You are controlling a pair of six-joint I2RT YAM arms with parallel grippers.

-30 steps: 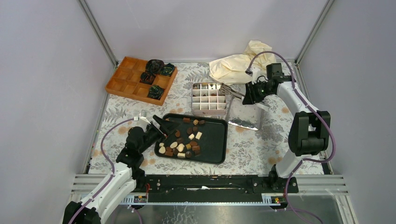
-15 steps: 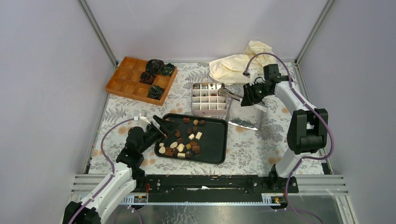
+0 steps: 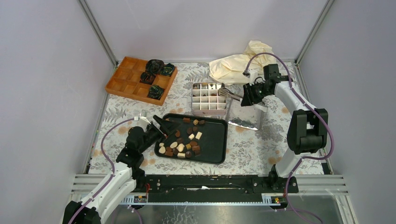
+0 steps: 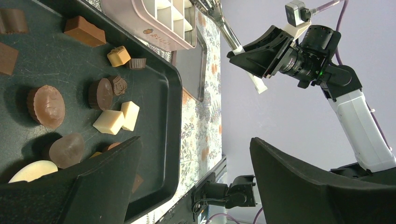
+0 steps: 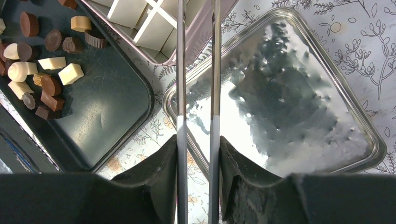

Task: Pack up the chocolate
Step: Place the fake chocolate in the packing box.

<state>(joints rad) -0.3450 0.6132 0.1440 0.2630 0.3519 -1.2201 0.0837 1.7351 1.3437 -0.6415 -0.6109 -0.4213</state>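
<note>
Top view, left to right. A wooden compartment tray (image 3: pixel 122 80) lies at 10 o'clock on the floral table, with 4 crumpled paper cups (image 3: pixel 154 65) in its right-hand cells. The left gripper (image 3: pixel 158 122) hangs over the 9 o'clock edge of the black tray (image 3: pixel 215 140), its fingers spread wide and holding nothing. The chocolate (image 3: pixel 182 140), loose dark, light brown and cream-white pieces, lies on the left half of that tray. At 12 o'clock of the tray stands a divided tin (image 3: pixel 208 112). Metal tongs (image 3: pixel 229 94) reach over its 3 o'clock rim; whether their tips carry anything cannot be told. The right gripper (image 3: pixel 247 95) is clamped on the tongs' 2 arms. A shiny lid (image 3: pixel 245 119) lies at 4 o'clock of the tin, and a cream cloth (image 3: pixel 233 65) at 1 o'clock.
</note>
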